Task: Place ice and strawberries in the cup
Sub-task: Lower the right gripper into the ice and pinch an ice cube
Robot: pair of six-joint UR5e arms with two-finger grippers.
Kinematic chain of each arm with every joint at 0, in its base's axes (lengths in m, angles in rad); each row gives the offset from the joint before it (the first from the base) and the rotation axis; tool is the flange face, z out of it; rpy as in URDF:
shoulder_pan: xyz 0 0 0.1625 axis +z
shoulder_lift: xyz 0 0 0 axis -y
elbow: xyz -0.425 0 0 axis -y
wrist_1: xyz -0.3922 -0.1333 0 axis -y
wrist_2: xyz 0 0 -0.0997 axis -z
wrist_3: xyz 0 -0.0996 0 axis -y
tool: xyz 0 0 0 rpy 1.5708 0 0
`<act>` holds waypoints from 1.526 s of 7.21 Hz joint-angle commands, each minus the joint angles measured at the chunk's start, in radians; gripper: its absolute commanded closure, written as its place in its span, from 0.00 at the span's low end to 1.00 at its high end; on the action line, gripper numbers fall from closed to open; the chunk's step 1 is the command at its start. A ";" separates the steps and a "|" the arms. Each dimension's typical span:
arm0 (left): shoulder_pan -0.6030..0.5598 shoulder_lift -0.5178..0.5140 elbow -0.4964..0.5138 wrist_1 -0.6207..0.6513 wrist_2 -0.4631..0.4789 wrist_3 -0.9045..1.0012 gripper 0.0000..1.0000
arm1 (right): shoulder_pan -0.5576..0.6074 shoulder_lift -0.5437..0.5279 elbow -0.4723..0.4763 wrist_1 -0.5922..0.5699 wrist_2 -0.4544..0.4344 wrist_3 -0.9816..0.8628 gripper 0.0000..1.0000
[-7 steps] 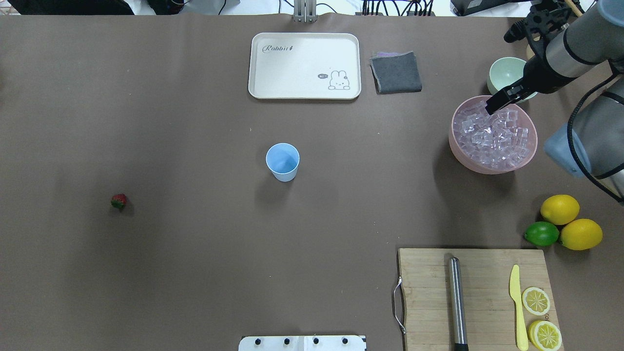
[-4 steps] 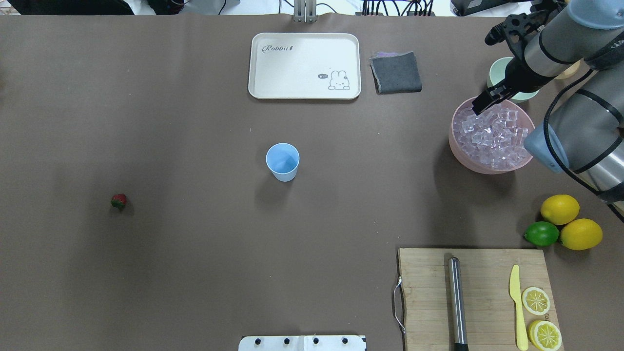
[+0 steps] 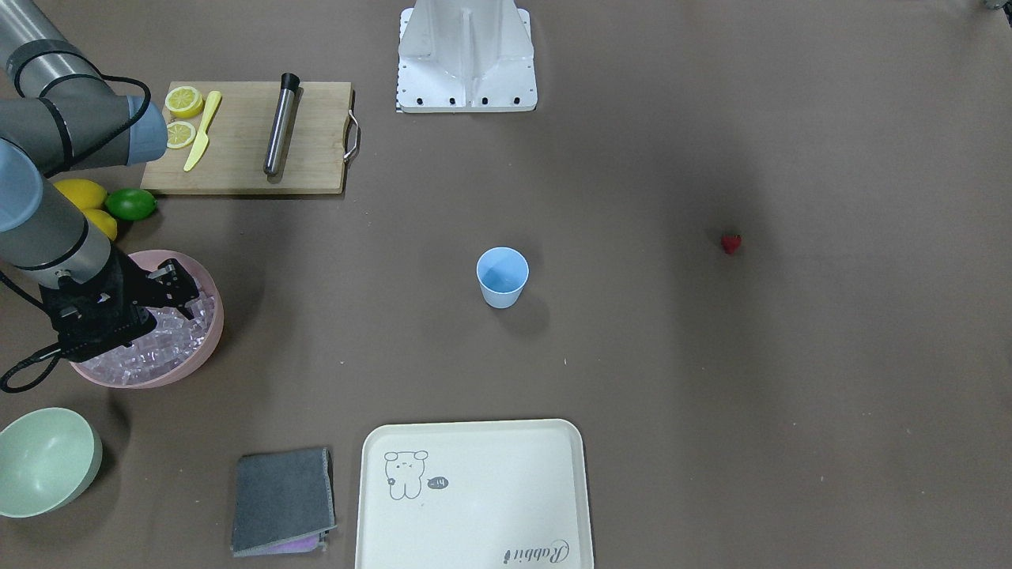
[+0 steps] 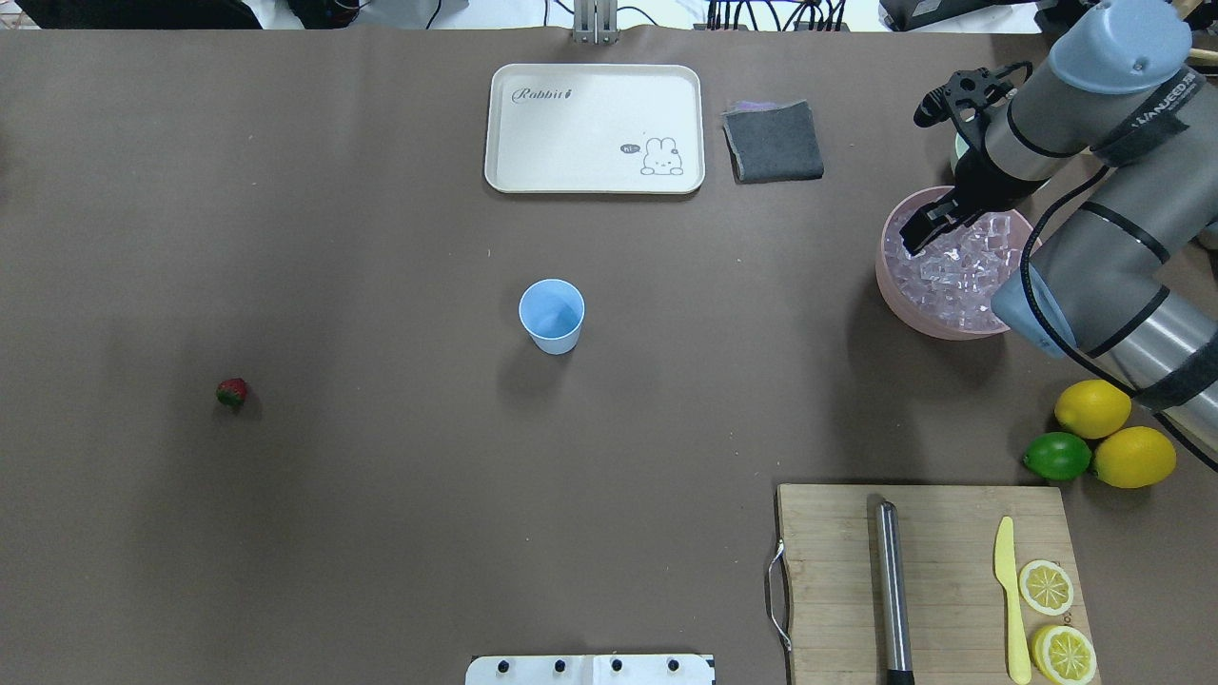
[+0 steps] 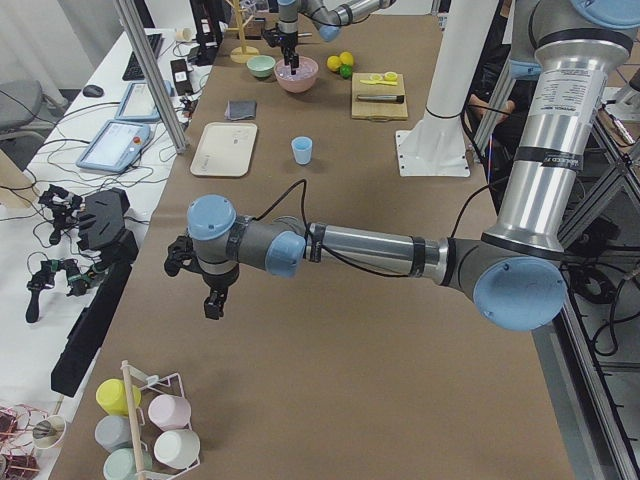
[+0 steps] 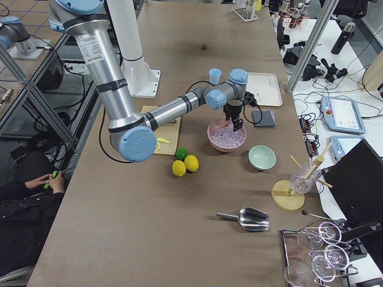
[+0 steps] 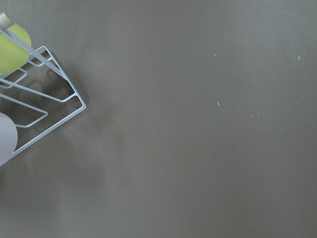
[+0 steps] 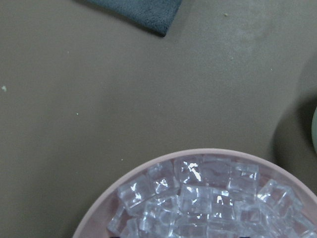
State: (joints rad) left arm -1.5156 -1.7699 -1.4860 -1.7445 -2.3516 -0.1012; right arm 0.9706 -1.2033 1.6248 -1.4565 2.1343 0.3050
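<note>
Having shifted toward the cup, the right jaws overhang the ice

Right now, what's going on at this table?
The right gripper is down at the ice in the pink bowl; whether it has a cube I cannot tell. The cup stands mid-table and looks empty. The strawberry lies alone, over on the left arm's side. The left gripper hangs over the table, far from all of them.
</note>
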 commanded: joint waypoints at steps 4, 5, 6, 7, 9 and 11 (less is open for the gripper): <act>0.000 -0.005 0.016 -0.006 0.000 0.000 0.02 | -0.018 0.033 -0.051 0.004 -0.024 0.002 0.22; 0.000 -0.005 0.018 -0.006 0.000 0.000 0.02 | -0.018 0.033 -0.051 0.004 -0.025 0.002 0.22; 0.000 -0.006 0.021 -0.007 0.000 0.000 0.02 | -0.021 0.033 -0.051 0.004 -0.028 0.000 0.24; 0.002 -0.006 0.021 -0.006 0.000 0.000 0.02 | -0.024 0.033 -0.052 0.001 -0.028 0.002 0.32; 0.002 -0.008 0.021 -0.007 0.000 0.000 0.02 | -0.032 0.030 -0.057 0.001 -0.034 0.002 0.37; 0.002 -0.008 0.021 -0.007 0.000 0.000 0.02 | -0.035 0.030 -0.057 -0.001 -0.048 0.002 0.43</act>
State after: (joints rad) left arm -1.5141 -1.7776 -1.4650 -1.7518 -2.3516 -0.1012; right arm 0.9374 -1.1731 1.5682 -1.4561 2.0920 0.3068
